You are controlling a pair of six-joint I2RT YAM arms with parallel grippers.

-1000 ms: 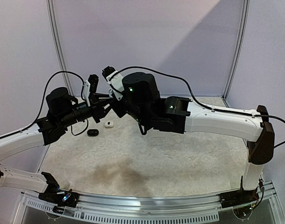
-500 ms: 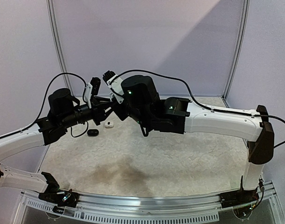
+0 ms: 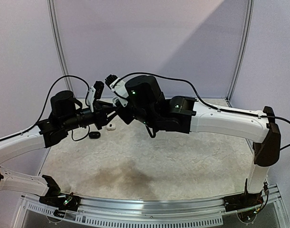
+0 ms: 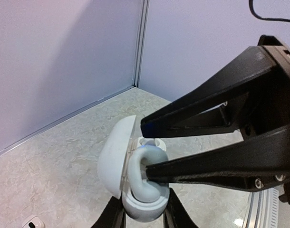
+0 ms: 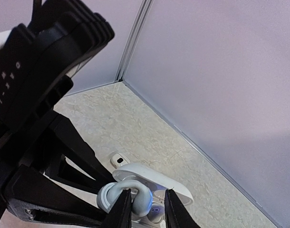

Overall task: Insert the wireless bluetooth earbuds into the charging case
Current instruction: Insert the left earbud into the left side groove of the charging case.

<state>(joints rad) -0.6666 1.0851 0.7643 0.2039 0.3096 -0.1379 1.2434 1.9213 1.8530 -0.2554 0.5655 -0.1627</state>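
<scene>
My left gripper point(image 4: 144, 214) is closed on the base of the white charging case point(image 4: 114, 156). In the left wrist view the case stands low in the centre of the frame with its lid swung open toward the left. My right gripper point(image 5: 146, 207) is partly open at one white earbud point(image 4: 157, 154), a curved, loop-shaped piece. Its two black fingers point(image 4: 216, 95) reach in from the right of that frame and stand apart at the case's open mouth, only the lower one at the bud. The bud touches the case there (whether it is fully seated in its well I cannot tell). In the right wrist view the same bud sits between my fingertips at the bottom centre, with the open lid just behind and to the right of it. In the overhead view both grippers meet above the desk point(image 3: 159, 166), left of centre in the upper half of the frame. Beneath them two small things lie on the desk, near each other but apart: a white one point(image 3: 111, 126) and a dark oval one point(image 3: 94, 135), both too small to identify.
</scene>
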